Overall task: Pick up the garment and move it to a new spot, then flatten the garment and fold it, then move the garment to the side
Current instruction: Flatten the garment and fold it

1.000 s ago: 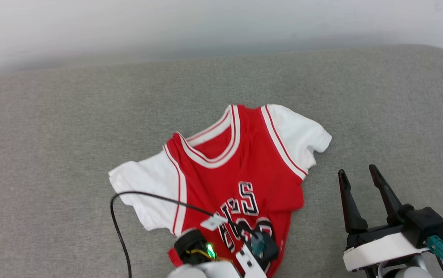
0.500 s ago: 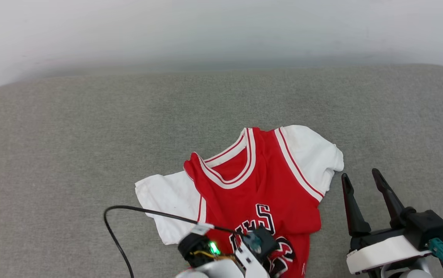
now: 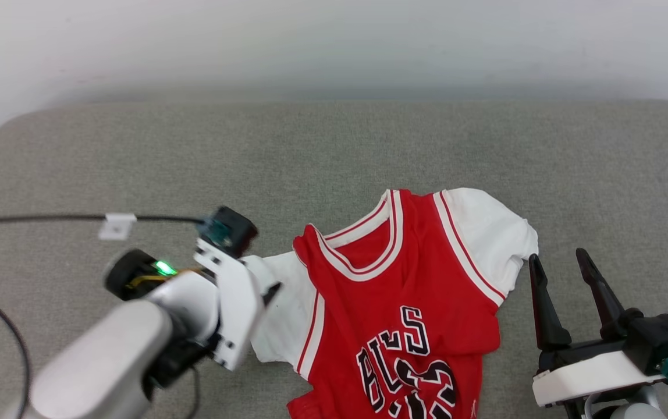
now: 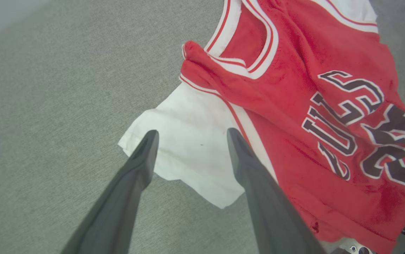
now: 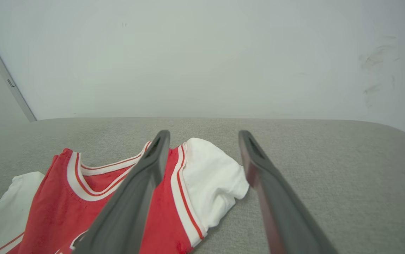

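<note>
The garment [image 3: 404,279] lies chest up (rumpled), left gripper [image 4: 192,133] over its sleeve, right gripper [image 3: 559,257] beside it, both with jaws apart.

garment [image 3: 415,273] 1 | left tool [image 4: 192,132], right tool [image 3: 558,254]: 2 | cable [image 3: 49,219] 1 | table [image 3: 136,151] 1
</note>
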### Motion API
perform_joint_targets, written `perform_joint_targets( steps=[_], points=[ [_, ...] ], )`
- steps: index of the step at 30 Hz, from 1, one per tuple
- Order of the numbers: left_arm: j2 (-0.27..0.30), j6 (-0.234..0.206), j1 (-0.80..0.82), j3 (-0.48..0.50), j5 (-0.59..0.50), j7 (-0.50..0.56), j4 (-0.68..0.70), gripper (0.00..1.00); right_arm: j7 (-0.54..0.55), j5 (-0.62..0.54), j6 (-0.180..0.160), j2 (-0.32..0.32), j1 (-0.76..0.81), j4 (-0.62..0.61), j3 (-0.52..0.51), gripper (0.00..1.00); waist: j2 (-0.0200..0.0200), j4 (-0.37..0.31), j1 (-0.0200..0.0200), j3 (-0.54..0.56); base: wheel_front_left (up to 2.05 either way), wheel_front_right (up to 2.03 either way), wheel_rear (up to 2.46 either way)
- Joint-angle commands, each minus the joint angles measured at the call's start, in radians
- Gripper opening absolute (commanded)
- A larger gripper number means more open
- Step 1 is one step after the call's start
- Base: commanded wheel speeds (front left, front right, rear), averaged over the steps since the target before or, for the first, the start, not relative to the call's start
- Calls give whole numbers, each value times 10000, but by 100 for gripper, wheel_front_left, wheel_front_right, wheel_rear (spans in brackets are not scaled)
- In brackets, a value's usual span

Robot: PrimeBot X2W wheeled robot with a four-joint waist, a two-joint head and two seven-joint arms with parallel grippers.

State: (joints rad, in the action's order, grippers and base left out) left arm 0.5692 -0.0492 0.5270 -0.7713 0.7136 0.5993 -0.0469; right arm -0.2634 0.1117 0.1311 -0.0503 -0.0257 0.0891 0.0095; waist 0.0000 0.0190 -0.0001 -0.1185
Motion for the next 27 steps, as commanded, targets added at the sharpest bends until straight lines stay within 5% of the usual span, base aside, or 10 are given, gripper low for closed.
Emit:
perform_joint_targets(
  steps=[1,12,27],
  points=[
    [297,170,281,110,165,386,-148,100,-19,-10,-7,4,-155,-52,3,100,0,-114,1,-222,0,0,0],
    [1040,813,1504,431,957,2085,-1795,100,-19,174,-7,4,-538,-57,19,100,0,-583,1,-1096,0,0,0],
    [515,1230,1634,-179,923,2372,-3385,100,-19,205,-7,4,-848,-72,76,100,0,-909,1,-1892,0,0,0]
  ],
)
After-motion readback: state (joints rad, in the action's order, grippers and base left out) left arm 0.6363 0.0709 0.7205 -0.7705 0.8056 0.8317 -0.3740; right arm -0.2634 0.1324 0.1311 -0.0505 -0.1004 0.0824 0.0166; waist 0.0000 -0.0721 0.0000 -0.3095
